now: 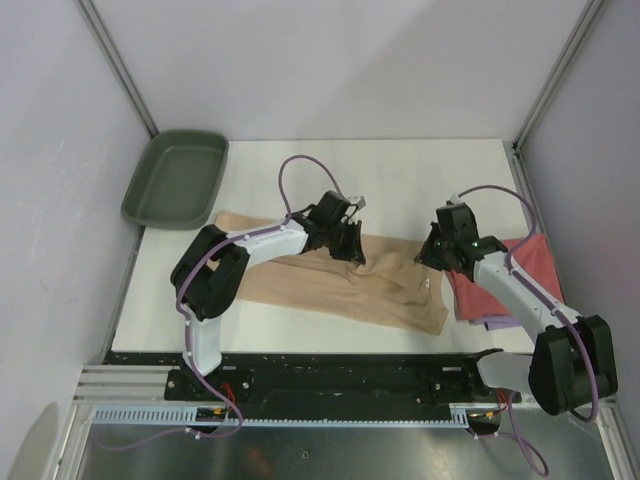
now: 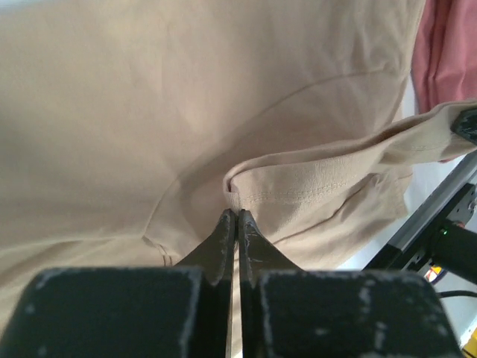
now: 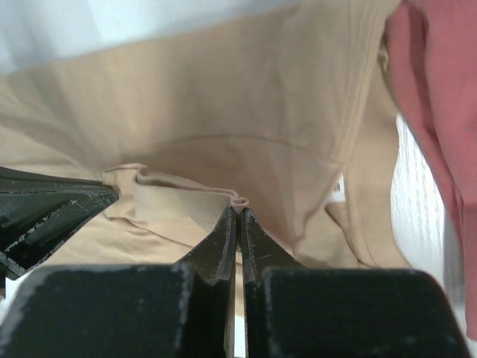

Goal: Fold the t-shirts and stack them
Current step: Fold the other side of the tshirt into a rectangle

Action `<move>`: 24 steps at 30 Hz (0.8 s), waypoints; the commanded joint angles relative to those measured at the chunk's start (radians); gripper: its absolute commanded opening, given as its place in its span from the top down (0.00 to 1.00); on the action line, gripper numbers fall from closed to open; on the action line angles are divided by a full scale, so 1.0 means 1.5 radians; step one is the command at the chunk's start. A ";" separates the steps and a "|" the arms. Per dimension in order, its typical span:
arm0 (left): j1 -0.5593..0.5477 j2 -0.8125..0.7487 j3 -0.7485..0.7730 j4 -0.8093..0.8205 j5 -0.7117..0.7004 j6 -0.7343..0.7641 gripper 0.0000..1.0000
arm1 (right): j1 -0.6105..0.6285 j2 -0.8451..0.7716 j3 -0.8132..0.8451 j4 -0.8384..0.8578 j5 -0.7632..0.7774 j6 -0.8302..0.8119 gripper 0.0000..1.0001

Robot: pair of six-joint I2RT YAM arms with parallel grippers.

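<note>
A tan t-shirt [image 1: 330, 280] lies spread across the middle of the table. My left gripper [image 1: 350, 250] is shut on a hemmed edge of the tan t-shirt [image 2: 298, 183], pinching the cloth at the fingertips. My right gripper [image 1: 432, 255] is shut on a small fold of the same tan shirt's edge [image 3: 240, 200]. The coral-red t-shirt [image 1: 510, 270] lies at the right under my right arm, with a pale lavender t-shirt [image 1: 492, 322] showing beneath it. The coral-red shirt also shows in the left wrist view [image 2: 447, 52] and the right wrist view [image 3: 440, 127].
A dark green plastic tray [image 1: 177, 178] sits at the table's back left corner. White walls and metal frame posts [image 1: 117, 60] enclose the table. The left gripper's dark fingertip [image 3: 45, 209] shows at the left of the right wrist view.
</note>
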 commanded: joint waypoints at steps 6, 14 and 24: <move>-0.024 -0.078 -0.078 0.034 -0.012 -0.008 0.99 | 0.051 -0.114 -0.102 -0.048 -0.019 0.054 1.00; -0.025 -0.114 -0.119 0.034 -0.029 -0.002 0.98 | 0.103 -0.156 -0.152 -0.047 -0.031 0.101 1.00; -0.025 -0.139 -0.147 0.034 -0.028 0.008 0.91 | 0.141 -0.153 -0.157 -0.044 -0.028 0.132 1.00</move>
